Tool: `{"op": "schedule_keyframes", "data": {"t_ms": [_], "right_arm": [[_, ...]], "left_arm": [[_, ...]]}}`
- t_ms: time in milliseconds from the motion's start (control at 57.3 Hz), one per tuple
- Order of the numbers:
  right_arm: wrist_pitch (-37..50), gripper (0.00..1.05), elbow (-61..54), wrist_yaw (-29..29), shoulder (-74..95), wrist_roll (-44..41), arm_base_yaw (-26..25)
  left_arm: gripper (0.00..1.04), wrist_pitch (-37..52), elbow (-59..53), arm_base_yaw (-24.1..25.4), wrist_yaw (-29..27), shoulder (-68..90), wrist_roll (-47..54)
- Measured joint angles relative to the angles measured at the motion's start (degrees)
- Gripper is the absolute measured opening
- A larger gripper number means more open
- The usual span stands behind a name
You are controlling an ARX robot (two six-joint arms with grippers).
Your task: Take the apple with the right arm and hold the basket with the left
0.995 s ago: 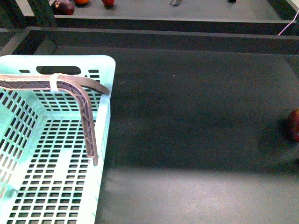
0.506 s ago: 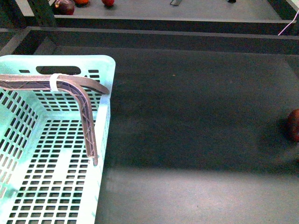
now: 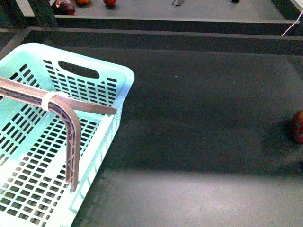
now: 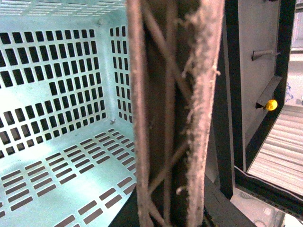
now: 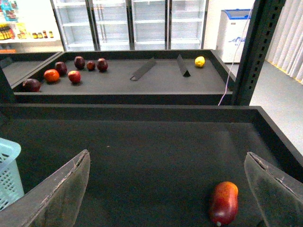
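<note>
The mint-green basket [image 3: 124, 75] stands at the left of the dark shelf, turned at an angle. Its brownish handle [image 3: 71, 123] with a white band is raised over it. In the left wrist view my left gripper [image 4: 170, 218] is shut on the handle [image 4: 173, 109], with the basket floor [image 4: 57, 179] below. The apple [image 3: 298, 126], glossy red with an orange blush, lies at the far right edge of the shelf. In the right wrist view it [image 5: 224, 202] lies between my right gripper's [image 5: 165, 198] wide-open fingers [image 5: 59, 191], nearer the right one, and is not touched.
A raised back shelf holds several red and dark fruits [image 5: 71, 71], a yellow fruit [image 5: 200, 61] and two dark dividers [image 5: 142, 70]. Dark walls [image 3: 165, 40] edge the shelf. A dark upright post [image 5: 258, 47] stands at its right.
The basket has swung round: its far right corner moved right and the handle dropped lower and leftward in the front view. The apple has not moved.
</note>
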Motion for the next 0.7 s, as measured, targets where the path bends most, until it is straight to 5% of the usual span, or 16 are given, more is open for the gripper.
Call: {"op": "schedule_keyframes", "data": {"t_ms": [209, 698], "right_arm": [[0.0, 0.96, 0.0, 0.0, 0.0, 0.0, 0.0], [0.0, 0.96, 0.0, 0.0, 0.0, 0.0, 0.0]], "left_arm": [[0.07, -2.4, 4.2, -5.1, -1.4, -0.9, 3.8], [0.07, -4.9, 20.3, -26.3, 0.3, 1.9, 5.6]]}}
